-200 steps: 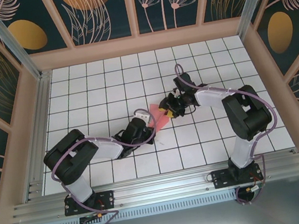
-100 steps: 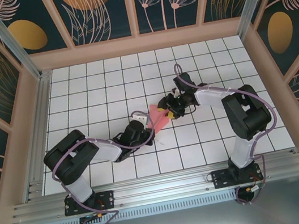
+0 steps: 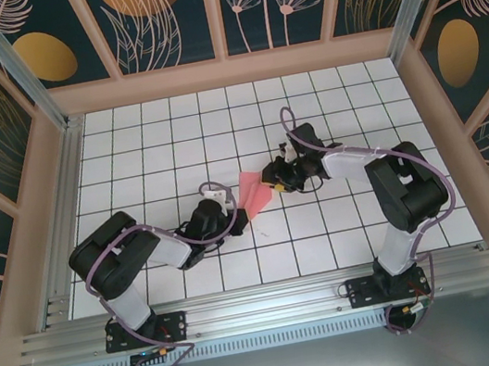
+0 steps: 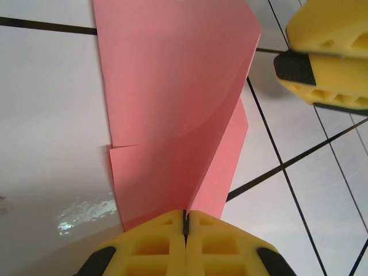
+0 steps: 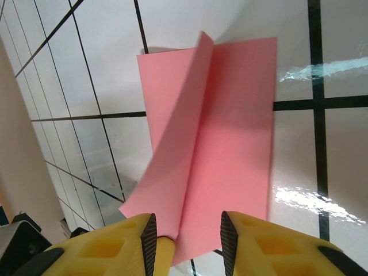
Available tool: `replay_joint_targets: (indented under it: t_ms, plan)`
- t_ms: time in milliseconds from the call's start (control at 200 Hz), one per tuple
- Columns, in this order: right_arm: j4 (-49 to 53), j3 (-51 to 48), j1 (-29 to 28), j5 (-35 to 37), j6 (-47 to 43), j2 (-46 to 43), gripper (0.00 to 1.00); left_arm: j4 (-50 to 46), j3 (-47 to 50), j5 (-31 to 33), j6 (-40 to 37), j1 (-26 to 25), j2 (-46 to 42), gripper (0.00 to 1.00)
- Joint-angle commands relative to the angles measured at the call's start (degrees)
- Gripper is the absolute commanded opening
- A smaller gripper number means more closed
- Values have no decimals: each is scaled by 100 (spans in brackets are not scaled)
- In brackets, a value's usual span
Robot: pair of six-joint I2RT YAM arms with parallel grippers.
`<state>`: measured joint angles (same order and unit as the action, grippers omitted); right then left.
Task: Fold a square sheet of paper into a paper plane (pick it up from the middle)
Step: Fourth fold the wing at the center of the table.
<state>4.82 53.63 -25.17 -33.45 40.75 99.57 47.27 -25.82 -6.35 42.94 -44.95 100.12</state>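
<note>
The square sheet of paper [image 3: 251, 187] is salmon pink and folded along a centre crease, its two flaps spreading like a paper plane's wings. It rests low over the white tiles mid-table. My left gripper [image 3: 235, 205] is shut on the crease at the paper's lower-left end. In the left wrist view the yellow jaws [image 4: 185, 217] meet on the fold and the paper [image 4: 172, 86] fans away from them. My right gripper [image 3: 272, 178] is at the other end, its fingers [image 4: 328, 63] beside the far corner. In the right wrist view it [image 5: 187, 234] stands open, jaws over the paper [image 5: 224, 126].
The white tiled floor [image 3: 171, 139] with black grid lines stretches to pink framed walls [image 3: 226, 71] at the back and sides. A metal rail [image 3: 265, 306] runs along the near edge by the arm bases.
My left gripper has pulled leftward with the paper, which now lies further left and flatter. The right gripper has stayed at the paper's right end.
</note>
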Motion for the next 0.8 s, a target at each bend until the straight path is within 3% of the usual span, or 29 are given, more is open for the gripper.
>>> replay_joint_targets:
  t_ms: [0,796]
  plan:
    - [-211,23,-95,14,-337,108,34,670,175,-334,392,138,68,3]
    - [-183,1018,-586,-200,-1241,1271,32,1481,570,-596,1031,479,452,1]
